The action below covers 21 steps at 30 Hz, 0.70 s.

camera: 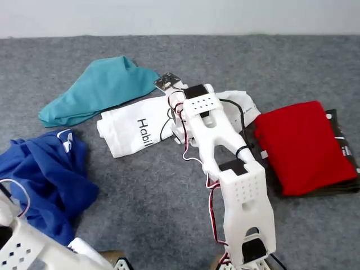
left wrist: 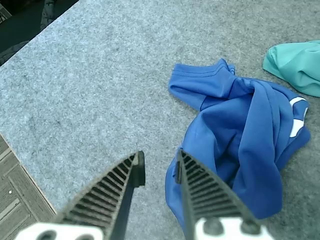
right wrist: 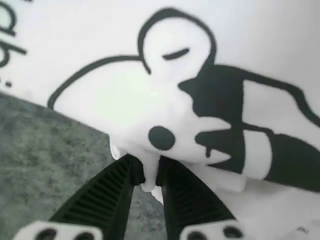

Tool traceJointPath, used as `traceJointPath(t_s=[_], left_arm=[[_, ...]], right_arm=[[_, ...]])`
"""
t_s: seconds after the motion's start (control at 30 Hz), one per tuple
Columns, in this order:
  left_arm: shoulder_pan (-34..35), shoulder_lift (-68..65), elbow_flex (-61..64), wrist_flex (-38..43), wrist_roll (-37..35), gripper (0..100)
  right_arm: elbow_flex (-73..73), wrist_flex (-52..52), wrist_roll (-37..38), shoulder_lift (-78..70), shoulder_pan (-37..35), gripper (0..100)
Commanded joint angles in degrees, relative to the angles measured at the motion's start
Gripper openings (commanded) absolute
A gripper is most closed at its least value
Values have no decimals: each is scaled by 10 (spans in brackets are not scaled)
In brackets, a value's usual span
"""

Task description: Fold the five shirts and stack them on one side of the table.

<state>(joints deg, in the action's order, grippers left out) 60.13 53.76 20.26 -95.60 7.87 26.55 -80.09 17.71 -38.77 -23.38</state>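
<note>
In the high view's lower left, the blue shirt [left wrist: 240,145] is lying crumpled, just beside the left gripper [left wrist: 159,167], whose fingers are hanging spread and empty. At mid-frame the right gripper [right wrist: 148,175] is pinching an edge of the white shirt [right wrist: 165,90] between clenched fingers. The teal shirt [camera: 95,90] is lying at upper left.

Left gripper [left wrist: 159,167] sits above the grey table [left wrist: 100,75], jaws parted with nothing between. A crumpled blue shirt [left wrist: 250,135] lies just beside it. A teal shirt [left wrist: 297,65] lies near the blue one.
</note>
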Motion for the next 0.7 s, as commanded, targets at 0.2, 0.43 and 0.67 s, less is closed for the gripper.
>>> traceJointPath(t_s=[0.2,0.43,0.67], left_arm=[[2,6,-1,10,-3,114],[2,6,-1,10,-3,114],[2,6,-1,9,-3,114]], right_arm=[[8,-149,48,305,-25,10],[5,-132,75,563,-79,10],[-6,-130,71,661,-91,10]])
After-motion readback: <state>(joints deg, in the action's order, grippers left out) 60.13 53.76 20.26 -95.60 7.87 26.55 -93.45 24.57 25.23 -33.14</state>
